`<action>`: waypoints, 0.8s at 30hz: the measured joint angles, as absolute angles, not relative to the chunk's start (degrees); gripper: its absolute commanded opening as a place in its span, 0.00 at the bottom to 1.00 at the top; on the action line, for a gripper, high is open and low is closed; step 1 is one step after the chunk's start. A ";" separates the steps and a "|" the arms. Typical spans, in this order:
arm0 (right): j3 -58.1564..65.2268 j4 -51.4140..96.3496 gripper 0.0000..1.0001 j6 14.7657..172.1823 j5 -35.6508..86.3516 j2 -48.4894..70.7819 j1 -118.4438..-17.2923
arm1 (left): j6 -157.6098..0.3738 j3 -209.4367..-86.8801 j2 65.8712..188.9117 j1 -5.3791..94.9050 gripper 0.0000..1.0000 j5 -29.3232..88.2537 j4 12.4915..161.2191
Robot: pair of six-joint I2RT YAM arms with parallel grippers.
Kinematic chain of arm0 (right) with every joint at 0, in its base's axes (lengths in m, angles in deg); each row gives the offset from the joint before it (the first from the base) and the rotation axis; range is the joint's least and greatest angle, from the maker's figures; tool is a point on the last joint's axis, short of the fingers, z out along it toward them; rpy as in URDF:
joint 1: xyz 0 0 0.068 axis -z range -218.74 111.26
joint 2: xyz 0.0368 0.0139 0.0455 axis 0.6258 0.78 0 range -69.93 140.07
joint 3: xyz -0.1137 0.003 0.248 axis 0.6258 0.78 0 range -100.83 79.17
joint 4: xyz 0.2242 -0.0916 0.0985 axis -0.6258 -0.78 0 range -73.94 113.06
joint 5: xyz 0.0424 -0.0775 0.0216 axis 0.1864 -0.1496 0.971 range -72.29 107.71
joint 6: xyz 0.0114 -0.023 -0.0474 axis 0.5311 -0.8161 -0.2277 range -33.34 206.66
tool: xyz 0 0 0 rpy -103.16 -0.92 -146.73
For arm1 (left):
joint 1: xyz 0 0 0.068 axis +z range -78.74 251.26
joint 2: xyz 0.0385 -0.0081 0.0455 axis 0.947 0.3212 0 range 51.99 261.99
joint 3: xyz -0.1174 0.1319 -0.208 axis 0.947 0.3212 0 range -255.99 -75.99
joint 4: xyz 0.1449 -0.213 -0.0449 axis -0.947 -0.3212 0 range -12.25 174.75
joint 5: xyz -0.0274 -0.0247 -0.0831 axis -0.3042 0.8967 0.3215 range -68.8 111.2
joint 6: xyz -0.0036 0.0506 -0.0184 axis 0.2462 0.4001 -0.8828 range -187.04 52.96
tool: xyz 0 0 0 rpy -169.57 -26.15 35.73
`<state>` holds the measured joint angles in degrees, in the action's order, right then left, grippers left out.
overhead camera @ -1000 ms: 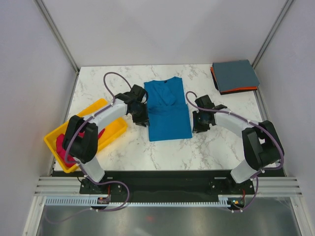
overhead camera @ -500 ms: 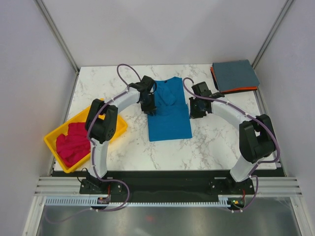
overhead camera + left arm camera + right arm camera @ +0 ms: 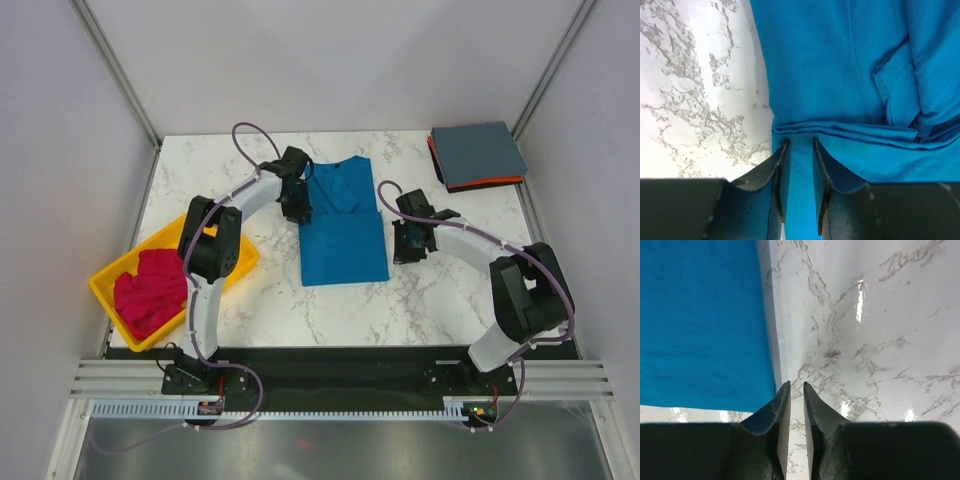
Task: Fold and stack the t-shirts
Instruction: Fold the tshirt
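The left gripper (image 3: 800, 144) has its fingers narrowly parted at the left edge of the blue shirt (image 3: 840, 75), with a ridge of cloth bunched at their tips; whether they pinch it cannot be told. The right gripper (image 3: 796, 386), fingers just apart and holding nothing, hangs over bare table (image 3: 870, 340) just beside the shirt's right edge. The shirt lies flat mid-table between the arms, sides turned in, collar away from the bases. A grey shirt (image 3: 478, 152) sits folded on an orange shirt (image 3: 495, 182) at the far right corner. A red shirt (image 3: 150, 290) lies crumpled in the tray (image 3: 240, 265) at the left. The risk: the left fingers may drag the ridge and pull the side fold open. The right gripper, off the cloth, could close on marble, miss the edge and leave the next fold lopsided.
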<state>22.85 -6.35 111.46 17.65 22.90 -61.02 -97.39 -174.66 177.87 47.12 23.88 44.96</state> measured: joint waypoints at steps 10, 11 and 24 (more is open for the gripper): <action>24.25 -5.95 0.43 113.97 20.91 17.20 -61.02 | -97.36 -169.57 169.00 46.60 0.41 23.49 42.73; 24.58 -5.89 0.46 114.47 21.33 16.80 -61.02 | -97.36 -167.06 165.56 46.33 0.42 23.86 42.53; 37.96 -0.64 0.51 129.60 23.51 11.12 -61.02 | -104.47 -128.37 133.78 35.58 0.52 32.45 49.20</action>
<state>37.96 -0.64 129.60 23.51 11.12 -61.02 -104.47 -128.37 133.78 35.58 32.45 49.20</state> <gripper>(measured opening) 0.507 0.515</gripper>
